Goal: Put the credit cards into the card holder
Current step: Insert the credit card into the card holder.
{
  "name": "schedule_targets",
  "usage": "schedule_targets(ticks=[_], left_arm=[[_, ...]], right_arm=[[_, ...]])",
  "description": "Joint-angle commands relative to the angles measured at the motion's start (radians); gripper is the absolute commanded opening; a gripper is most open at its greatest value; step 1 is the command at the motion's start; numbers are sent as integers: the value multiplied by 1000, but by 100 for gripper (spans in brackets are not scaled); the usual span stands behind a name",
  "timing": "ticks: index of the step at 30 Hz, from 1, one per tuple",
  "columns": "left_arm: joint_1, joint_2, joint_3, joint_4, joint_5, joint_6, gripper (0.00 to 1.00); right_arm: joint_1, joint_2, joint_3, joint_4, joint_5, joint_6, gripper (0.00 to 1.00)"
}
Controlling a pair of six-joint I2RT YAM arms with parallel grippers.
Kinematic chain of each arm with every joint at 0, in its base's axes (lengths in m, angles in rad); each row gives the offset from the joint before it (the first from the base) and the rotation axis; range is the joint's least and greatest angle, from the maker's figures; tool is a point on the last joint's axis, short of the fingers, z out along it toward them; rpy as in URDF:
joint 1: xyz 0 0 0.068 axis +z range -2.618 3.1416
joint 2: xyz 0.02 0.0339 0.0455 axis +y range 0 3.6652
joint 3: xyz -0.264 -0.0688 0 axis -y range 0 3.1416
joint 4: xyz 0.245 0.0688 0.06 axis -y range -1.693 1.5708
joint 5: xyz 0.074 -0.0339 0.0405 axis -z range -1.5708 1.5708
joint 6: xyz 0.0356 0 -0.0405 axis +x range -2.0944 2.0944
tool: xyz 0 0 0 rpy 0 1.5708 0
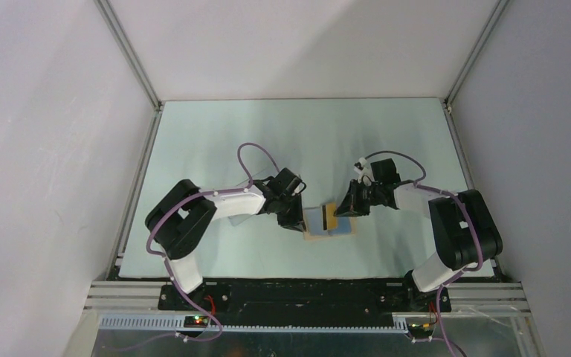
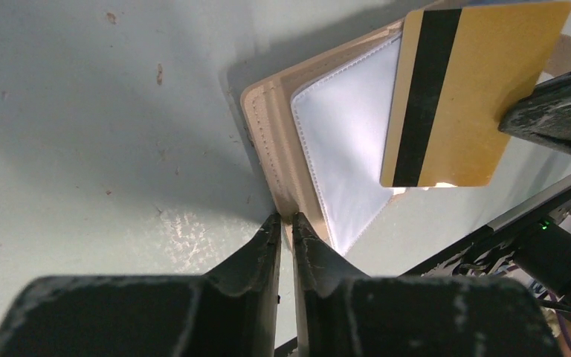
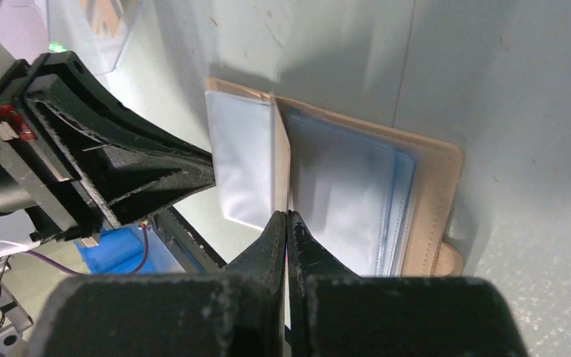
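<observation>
The card holder (image 2: 268,126) lay open on the table (image 1: 215,141). The left gripper (image 2: 286,217) pinched its tan edge between nearly closed jaws. The right gripper (image 3: 287,216), jaws clamped on a credit card (image 2: 483,97) (black stripe showing), hung over the pockets (image 2: 349,149). The insertion step seemed under way; the next move would need the card's edge angled into a pocket mouth.

Pale green table (image 1: 215,149), plain white walls (image 1: 44,111)

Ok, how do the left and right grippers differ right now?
The left gripper pinches the tan edge of the holder; the right gripper grips a card and holds it over the open holder's pockets. The left gripper's fingers show a slim gap, while the right gripper's are pressed together on the thin card. Both are black two-finger grippers working at the holder.
</observation>
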Motion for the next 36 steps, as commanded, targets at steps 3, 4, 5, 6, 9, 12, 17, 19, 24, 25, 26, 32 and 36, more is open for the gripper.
schedule_targets(ticks=[3, 4, 5, 6, 9, 12, 17, 19, 24, 25, 26, 32, 36], left_arm=[[-8, 38, -1, -13, -15, -1, 17], [-7, 40, 0, -13, -14, 0, 17], [-8, 41, 1, -13, -13, -1, 17], [-8, 43, 0, -14, -12, -1, 17], [-8, 48, 2, -13, -9, -1, 16], [-7, 52, 4, -13, -6, -2, 16], [-8, 57, 4, -13, -2, 0, 16], [-8, 58, 3, -14, -2, 1, 16], [-7, 60, -3, -15, -6, 2, 15], [-8, 60, -4, -15, -7, 2, 15], [-8, 64, -5, -15, -7, 1, 14], [-8, 73, -4, -15, -1, -1, 13], [-8, 72, -4, -14, -1, -1, 12]], right_arm=[[16, 1, -42, 31, 18, 3, 0], [17, 2, -49, 33, 18, 6, 0], [18, 1, -53, 34, 20, 8, 0], [20, 0, -59, 34, 26, 12, 0], [28, -6, -69, 37, 34, 19, 0], [33, -8, -73, 28, 36, 16, 0], [19, -43, -74, 9, 55, 6, 0], [0, -62, -73, 10, 64, 6, 0], [-49, -96, -56, 4, 76, -5, 0], [-50, -98, -50, 2, 84, -10, 0], [-51, -100, -48, 0, 88, -12, 0], [-49, -69, -39, 1, 92, -22, 0], [-37, -67, -44, -22, 129, -37, 0]])
